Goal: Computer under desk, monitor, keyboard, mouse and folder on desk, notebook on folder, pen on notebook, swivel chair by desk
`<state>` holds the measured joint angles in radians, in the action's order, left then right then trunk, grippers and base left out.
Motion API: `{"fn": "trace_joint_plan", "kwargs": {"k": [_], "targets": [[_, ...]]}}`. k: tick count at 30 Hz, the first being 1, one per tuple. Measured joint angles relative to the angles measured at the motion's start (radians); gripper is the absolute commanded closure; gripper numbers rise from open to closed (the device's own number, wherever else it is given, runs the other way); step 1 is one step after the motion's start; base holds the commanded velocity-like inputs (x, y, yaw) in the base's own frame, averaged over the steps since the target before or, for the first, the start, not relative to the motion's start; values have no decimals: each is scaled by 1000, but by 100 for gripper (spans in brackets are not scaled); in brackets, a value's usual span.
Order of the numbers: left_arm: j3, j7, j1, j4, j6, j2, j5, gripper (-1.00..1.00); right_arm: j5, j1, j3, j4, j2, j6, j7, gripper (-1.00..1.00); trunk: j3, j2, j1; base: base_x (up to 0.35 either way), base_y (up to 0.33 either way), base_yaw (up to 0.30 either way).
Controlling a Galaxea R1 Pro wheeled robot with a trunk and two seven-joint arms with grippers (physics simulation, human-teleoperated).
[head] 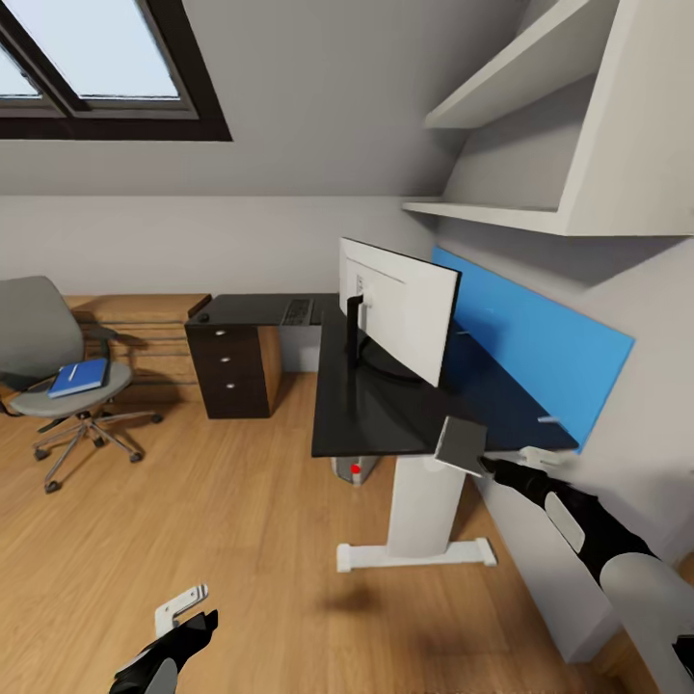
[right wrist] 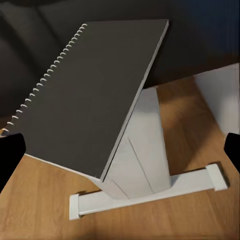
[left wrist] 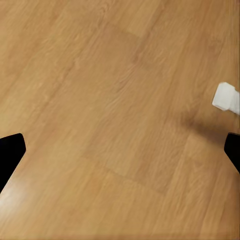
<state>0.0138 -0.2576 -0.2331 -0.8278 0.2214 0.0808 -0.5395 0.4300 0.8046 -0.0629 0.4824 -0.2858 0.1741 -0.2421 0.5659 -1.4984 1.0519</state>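
My right gripper is open at the dark grey spiral notebook, which hangs tilted just off the near corner of the black desk. In the right wrist view the notebook hangs above the desk's white leg. The monitor stands on the desk with its white back toward me. Keyboard and mouse lie on the far wing. A short pale pen lies on the blue folder. The blue folder rests on the grey swivel chair. The computer sits under the desk. My left gripper hangs open, low.
A blue wall panel backs the desk, with white shelves above. The dark drawer unit and a light wooden dresser stand against the far wall. The left wrist view looks at wood floor and the desk foot's white tip.
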Motion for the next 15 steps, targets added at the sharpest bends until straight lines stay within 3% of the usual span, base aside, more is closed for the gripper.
{"fn": "trace_joint_plan", "kwargs": {"k": [10,14,15], "targets": [[0,1,0,-2,0,0,0,-100,1,0,0,0,0,1,0,-100,-1,0,0,-22,16,-31],[0,0,0,-27,2,1,-4,-100,4,0,1,-5,-6,1,-61,-100,12,-28,15,0,0,0],[-1,-1,0,-43,3,0,-4,-100,13,0,2,-14,-11,1,-135,-100,15,-35,19,0,0,0]]}}
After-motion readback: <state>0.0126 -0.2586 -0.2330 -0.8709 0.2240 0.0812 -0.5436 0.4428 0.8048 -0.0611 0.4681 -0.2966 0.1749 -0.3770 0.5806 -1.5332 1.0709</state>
